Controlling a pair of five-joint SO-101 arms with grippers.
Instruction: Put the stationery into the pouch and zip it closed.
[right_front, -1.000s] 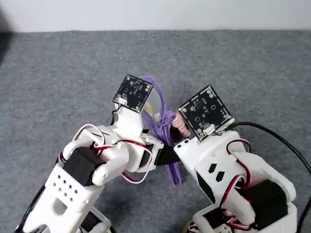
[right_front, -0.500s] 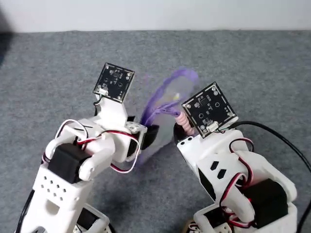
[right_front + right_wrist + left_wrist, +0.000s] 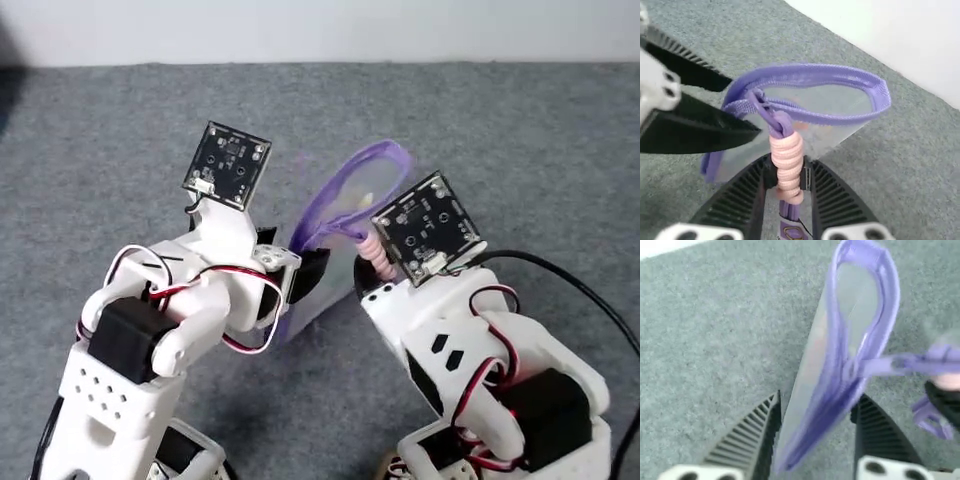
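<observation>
A translucent pouch [image 3: 372, 155] with a purple zip rim stands on edge between the two arms, its mouth spread into an open loop. My left gripper [image 3: 817, 400] is part open around one end of the pouch [image 3: 840, 365], a finger on each side. My right gripper [image 3: 787, 162] is shut on the pink coiled zipper pull [image 3: 786, 150], which hangs from the purple tab at the near end of the mouth. In the high view the pull [image 3: 372, 255] sits just under the right wrist board. Faint orange shapes show through the pouch wall [image 3: 830, 120]; what they are I cannot tell.
Grey carpet [image 3: 120, 120] covers the table on all sides of the arms. A white wall [image 3: 320, 30] runs along the far edge. A black cable [image 3: 570, 285] curves off the right arm's side.
My left arm has swung left with the pouch's end between its fingers. The pouch went from a narrow folded strip to an open loop. The right arm barely moved.
</observation>
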